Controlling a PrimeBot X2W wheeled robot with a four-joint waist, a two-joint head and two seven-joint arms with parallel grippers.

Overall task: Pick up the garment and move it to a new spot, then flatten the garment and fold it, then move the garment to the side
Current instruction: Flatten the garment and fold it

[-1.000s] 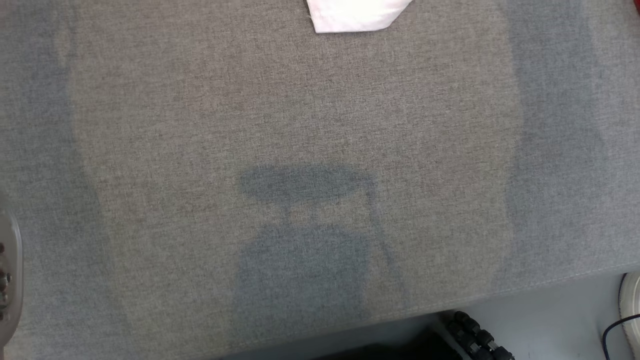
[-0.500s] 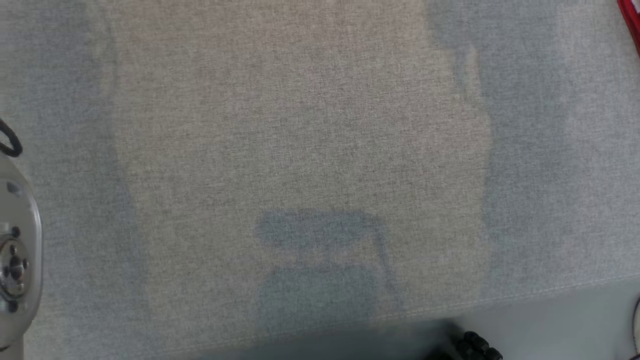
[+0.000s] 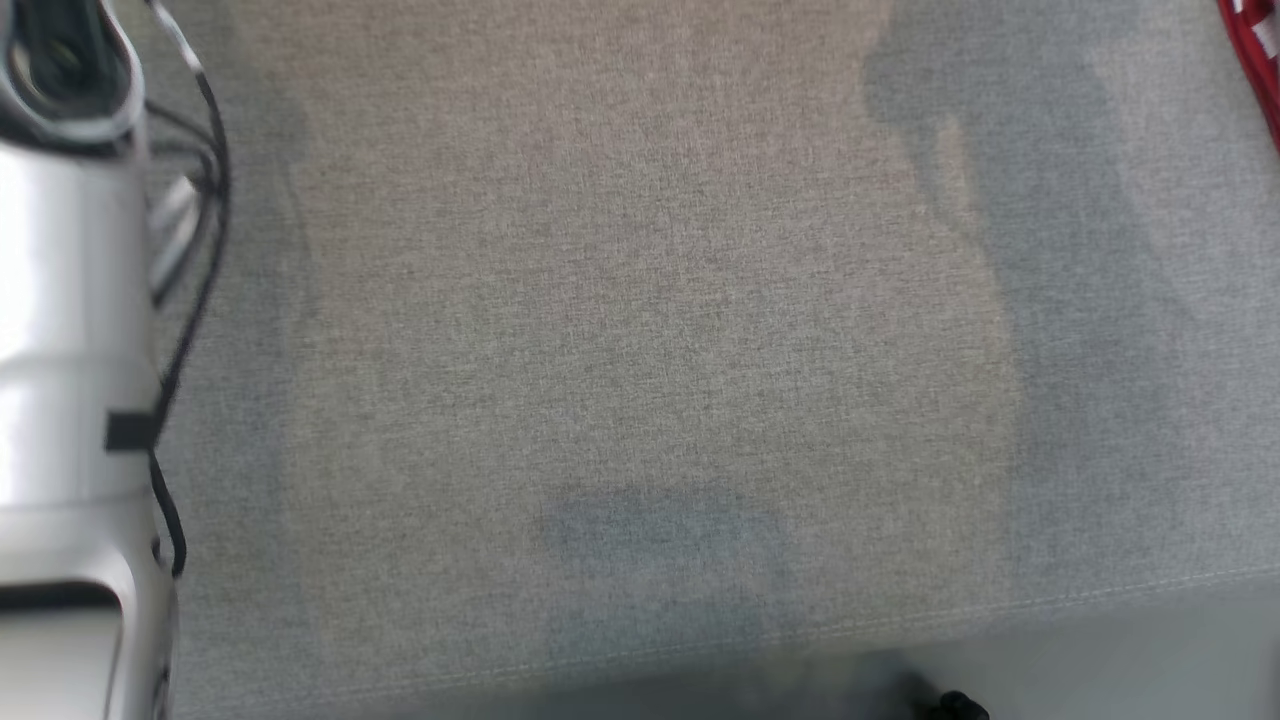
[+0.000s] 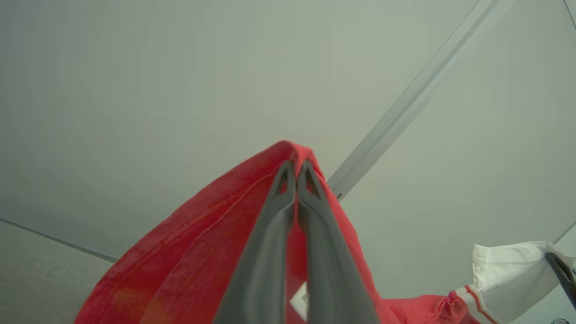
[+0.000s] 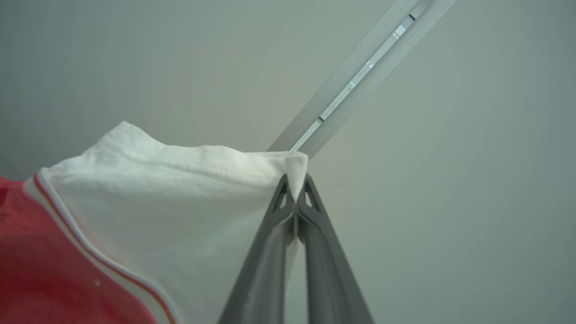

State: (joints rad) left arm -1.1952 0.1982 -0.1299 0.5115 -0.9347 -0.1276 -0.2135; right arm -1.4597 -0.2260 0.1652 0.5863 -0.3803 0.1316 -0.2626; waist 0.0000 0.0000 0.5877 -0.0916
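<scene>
The garment is red with a white, stripe-edged part. In the left wrist view my left gripper [image 4: 296, 168] is shut on a raised fold of the red cloth [image 4: 202, 252], which hangs down from the fingertips. The white part [image 4: 508, 265] trails at the lower right. In the right wrist view my right gripper [image 5: 296, 182] is shut on a corner of the white cloth [image 5: 171, 198], with red cloth [image 5: 49, 270] below it. In the head view a red strip of another garment [image 3: 1255, 60] shows at the top right edge, and my pale left forearm [image 3: 70, 350] fills the left side.
A grey cloth-covered table [image 3: 640, 300] spreads under the head view, its front edge [image 3: 1100, 585] running along the bottom. A small dark object [image 3: 960, 708] lies below that edge. Both wrist views face a pale wall with a metal rail [image 5: 360, 76].
The white piece of the garment at the head view's top edge has gone out of the picture. My left forearm has risen far into the left side. The shadow on the table has slid down.
</scene>
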